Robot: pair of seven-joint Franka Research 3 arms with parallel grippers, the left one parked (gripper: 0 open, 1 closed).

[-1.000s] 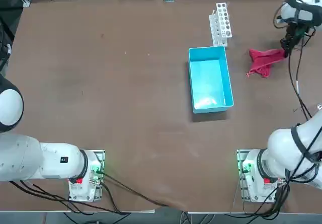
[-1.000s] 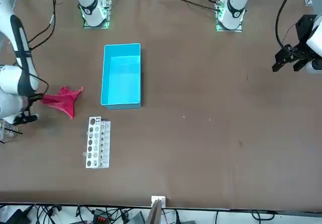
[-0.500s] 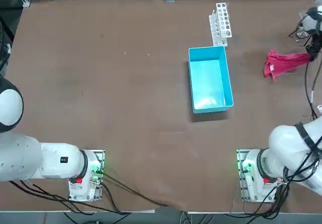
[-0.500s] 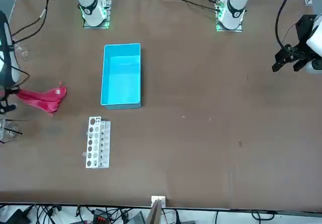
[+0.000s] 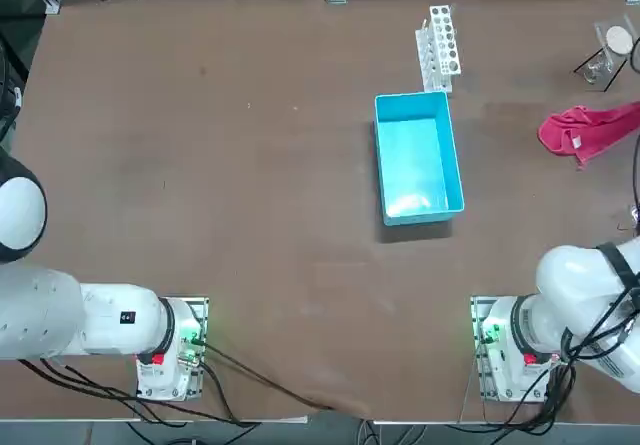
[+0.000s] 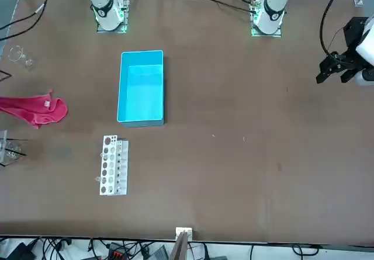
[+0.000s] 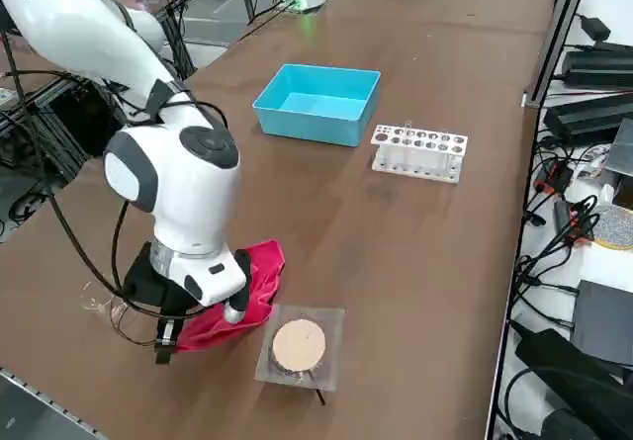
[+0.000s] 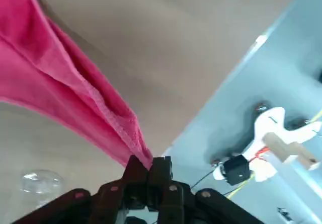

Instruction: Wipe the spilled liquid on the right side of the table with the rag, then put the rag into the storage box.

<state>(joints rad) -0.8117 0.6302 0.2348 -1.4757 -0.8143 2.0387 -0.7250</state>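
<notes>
My right gripper is shut on one edge of the red-pink rag. The rag trails on the brown table at its far right edge, well right of the light-blue storage box. In the right side view the arm's wrist stands over the rag, the fingers showing below it. In the top and front views the gripper is out of frame, and the rag runs off the picture's edge. A faint darker patch, possibly the spilled liquid, lies between the rag and the rack.
A white test-tube rack stands just beyond the storage box. A clear square plate with a round disc lies beside the rag. Small glassware sits near the table's right edge, which is close to the gripper.
My right gripper has dragged the rag to the right across the table, from near the storage box's side to the right edge. It has left the top and front views.
</notes>
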